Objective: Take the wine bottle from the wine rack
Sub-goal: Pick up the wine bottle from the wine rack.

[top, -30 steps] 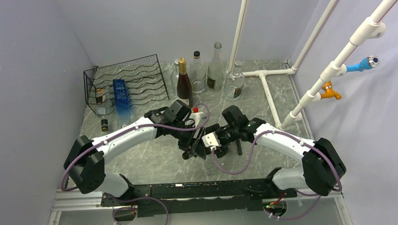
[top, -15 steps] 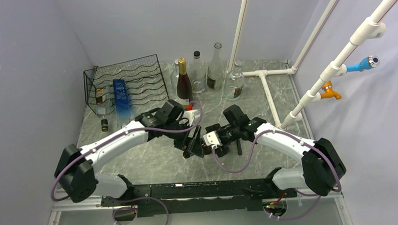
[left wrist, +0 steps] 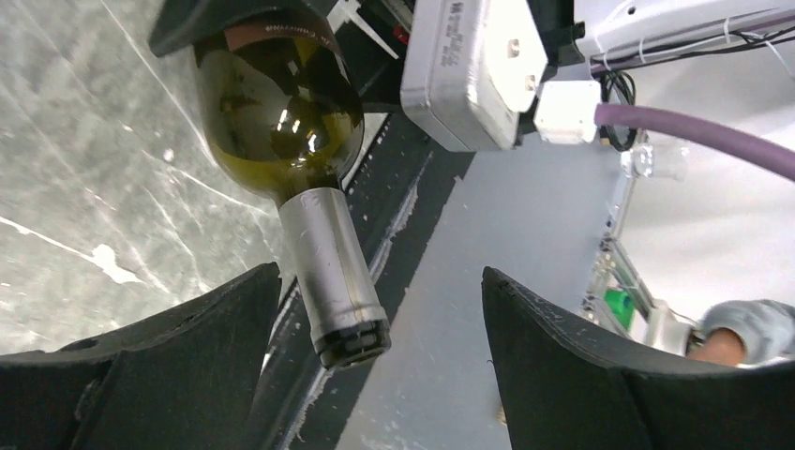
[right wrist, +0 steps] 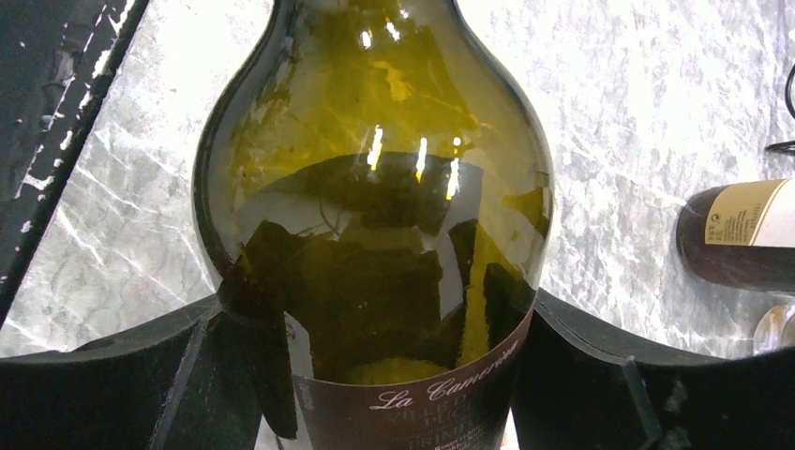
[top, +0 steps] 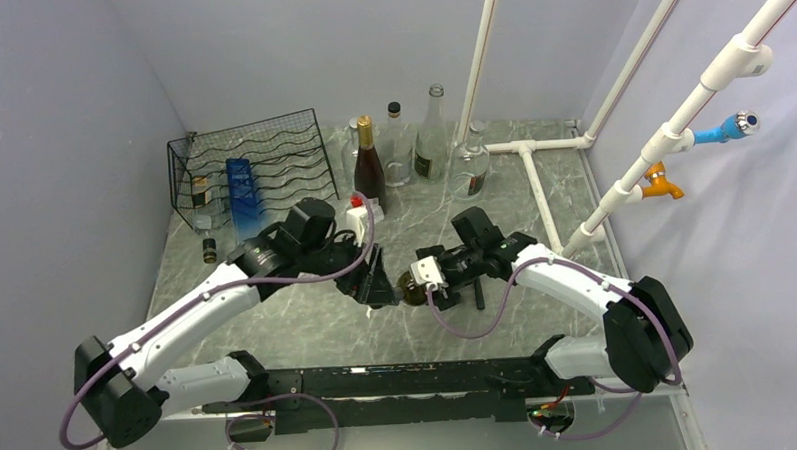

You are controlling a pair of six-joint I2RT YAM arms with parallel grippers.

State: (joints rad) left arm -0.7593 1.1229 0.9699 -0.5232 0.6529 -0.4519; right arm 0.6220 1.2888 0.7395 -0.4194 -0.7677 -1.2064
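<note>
The wine bottle (right wrist: 375, 187) is dark green glass with a maroon label and a silver-capped neck (left wrist: 328, 272). It hangs over the marble table, well away from the black wire wine rack (top: 252, 165) at the back left. My right gripper (top: 426, 276) is shut on the bottle's body, one finger (right wrist: 122, 375) on each side of the label. My left gripper (top: 382, 286) is open at the neck end. In the left wrist view the neck lies between the fingers (left wrist: 187, 366), close to the left one, and neither visibly touches it.
A blue bottle (top: 241, 195) and a clear one sit in the rack; the clear one's black-capped neck sticks out before it. Several bottles (top: 368, 166) stand along the back wall. White pipes (top: 533, 180) cross the right side. A labelled dark bottle (right wrist: 741, 234) shows near the right gripper.
My left gripper has opened off the bottle's neck and risen, its elbow swinging leftward. The right gripper still holds the bottle in about the same spot.
</note>
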